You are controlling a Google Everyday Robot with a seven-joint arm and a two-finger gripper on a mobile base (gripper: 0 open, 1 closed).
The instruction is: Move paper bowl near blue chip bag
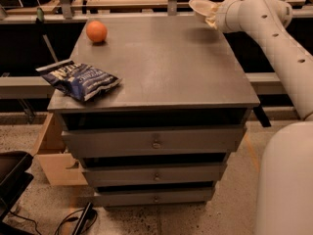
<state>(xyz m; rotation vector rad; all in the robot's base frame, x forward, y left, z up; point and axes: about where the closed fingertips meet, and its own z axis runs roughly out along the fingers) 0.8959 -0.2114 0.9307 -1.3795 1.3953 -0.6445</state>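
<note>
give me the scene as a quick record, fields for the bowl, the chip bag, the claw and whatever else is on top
paper bowl: tilted, raised over the far right corner, held by the claw
claw: far right corner, shut on the bowl's rim
blue chip bag: flat at the near left edge
orange ball: far left, apart from the bag
cabinet top: grey, drawers below
task status: bowl and bag at opposite corners, not yet near

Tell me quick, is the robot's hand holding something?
Gripper: closed on the paper bowl, held up over the far right corner of the cabinet top.
</note>
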